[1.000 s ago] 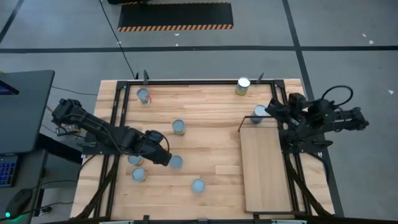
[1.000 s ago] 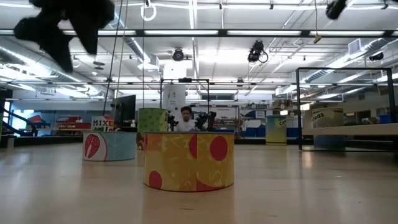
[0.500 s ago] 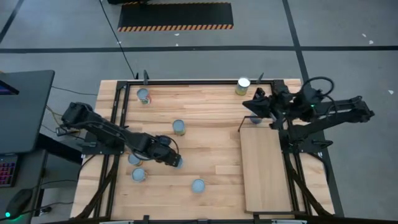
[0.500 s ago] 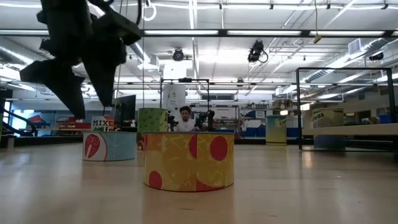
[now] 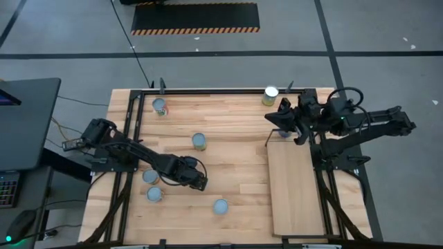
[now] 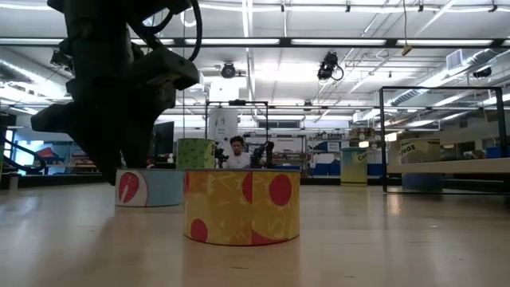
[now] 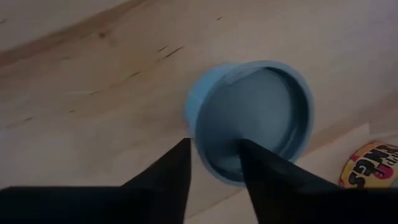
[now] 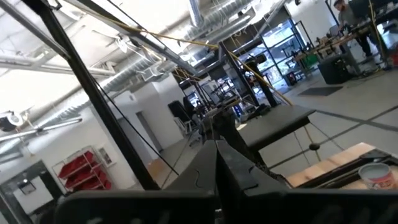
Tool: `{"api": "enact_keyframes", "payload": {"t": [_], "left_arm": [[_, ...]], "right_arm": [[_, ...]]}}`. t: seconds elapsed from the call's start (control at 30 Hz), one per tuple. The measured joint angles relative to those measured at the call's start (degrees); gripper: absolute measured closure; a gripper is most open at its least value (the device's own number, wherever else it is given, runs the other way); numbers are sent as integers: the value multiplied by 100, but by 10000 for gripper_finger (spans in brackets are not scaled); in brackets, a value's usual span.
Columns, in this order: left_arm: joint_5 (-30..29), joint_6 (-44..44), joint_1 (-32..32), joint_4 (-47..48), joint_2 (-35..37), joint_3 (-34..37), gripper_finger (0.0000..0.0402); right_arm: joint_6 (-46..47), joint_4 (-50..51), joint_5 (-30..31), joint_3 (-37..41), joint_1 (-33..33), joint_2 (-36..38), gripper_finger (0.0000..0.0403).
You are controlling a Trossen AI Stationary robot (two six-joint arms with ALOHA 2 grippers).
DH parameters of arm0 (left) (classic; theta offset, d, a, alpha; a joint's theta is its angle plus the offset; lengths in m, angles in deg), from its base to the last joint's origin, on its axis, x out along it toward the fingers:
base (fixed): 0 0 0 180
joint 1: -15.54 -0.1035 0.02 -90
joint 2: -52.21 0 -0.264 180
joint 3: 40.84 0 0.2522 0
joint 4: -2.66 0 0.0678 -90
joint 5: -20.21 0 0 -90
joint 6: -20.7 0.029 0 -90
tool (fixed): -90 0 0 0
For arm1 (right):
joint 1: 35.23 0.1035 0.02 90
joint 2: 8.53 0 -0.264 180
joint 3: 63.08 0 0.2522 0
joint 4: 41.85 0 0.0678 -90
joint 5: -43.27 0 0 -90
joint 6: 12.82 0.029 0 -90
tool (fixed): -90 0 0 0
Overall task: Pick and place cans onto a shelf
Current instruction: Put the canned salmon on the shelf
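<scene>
Yellow with red dots, the nearest short round can [image 6: 242,206] stands alone on the plank wooden table [image 5: 235,149], and just behind it the left gripper [image 5: 199,182] has its dark fingers [image 7: 174,168] straddling the rim of a blue-topped tin [image 7: 252,118], one outside the wall and one inside the recessed top, not visibly squeezing. Farther off, the right gripper [image 5: 279,119] hangs pressed together over the far end of the pale plywood shelf [image 5: 296,188] with its thin black frame, near a pale-lidded can [image 5: 270,95] at the table's back edge.
</scene>
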Motion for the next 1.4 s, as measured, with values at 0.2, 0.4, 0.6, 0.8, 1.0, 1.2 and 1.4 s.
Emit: {"api": "enact_keyframes", "payload": {"t": [0.2,0.4,0.6,0.8,1.0,1.2,1.4], "left_arm": [[-105,64,-19,-5,-6,-7,356],[101,375,-168,-202,83,4,390],[220,847,-431,-221,430,-237,395],[219,1564,-835,-2,453,-945,396],[200,2154,-1269,932,449,-1766,396],[38,2634,-1528,1228,449,-2180,396],[-73,2746,-1592,659,447,-2197,396]], "right_arm": [[-398,258,-148,0,0,2,394],[-1088,808,-265,0,0,2,380],[-1713,1606,-114,0,-60,-190,309],[-2328,1811,-295,-25,-59,-1006,191],[-2811,2337,-221,-341,228,-1868,72],[-3025,2505,-138,-522,275,-2430,7],[-3314,2482,97,-522,275,-2898,15]]}}
